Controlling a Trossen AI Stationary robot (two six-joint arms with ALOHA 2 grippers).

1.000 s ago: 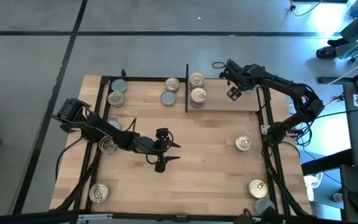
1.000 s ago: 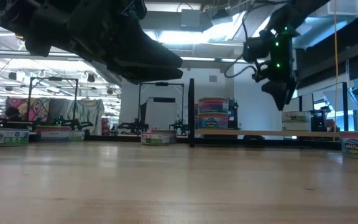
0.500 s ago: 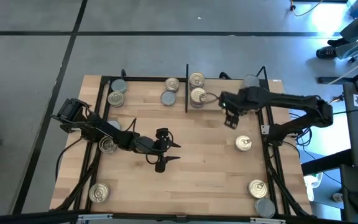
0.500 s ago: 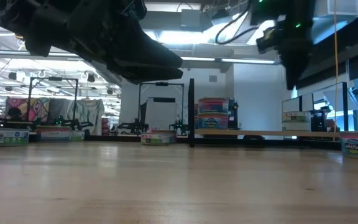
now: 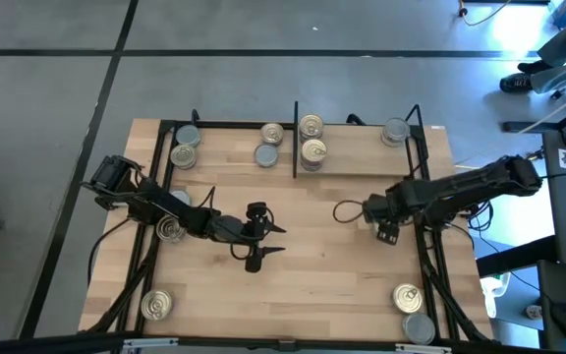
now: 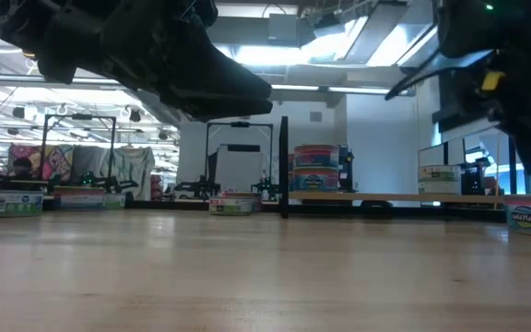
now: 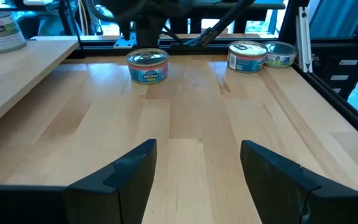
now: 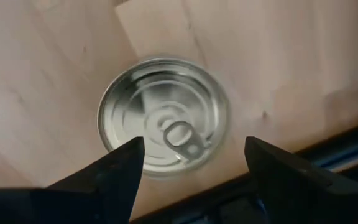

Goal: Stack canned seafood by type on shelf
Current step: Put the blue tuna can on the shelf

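Observation:
My right gripper (image 5: pixel 386 232) (image 8: pixel 191 163) hangs open, pointing down, over a gold pull-tab tin (image 8: pixel 163 115) that stands on the tabletop near the right rail. Its fingers stand on either side of the tin, above it, without touching. My left gripper (image 5: pixel 263 242) (image 7: pixel 197 167) waits open and nearly level above the table's middle. On the tabletop (image 5: pixel 352 149) along the far edge, left of the black divider (image 5: pixel 295 143), stand grey tins (image 5: pixel 267 154) and gold tins (image 5: pixel 272 133). Right of it, on the shelf, stand stacked gold tins (image 5: pixel 313 150) and a grey tin (image 5: pixel 395 131).
Loose tins stand on the tabletop: two under the left arm (image 5: pixel 170 228), one near the left front (image 5: pixel 156 305), two at the right front (image 5: pixel 407 296) (image 5: pixel 418 327). Black rails (image 5: pixel 423 246) run along both sides. Bare wood lies between the arms.
My right gripper has swung from the shelf's far right corner toward the near edge and somewhat down. It has rolled and now stands over the gold tin by the right rail. A grey tin now shows in that shelf corner. My left arm has kept still.

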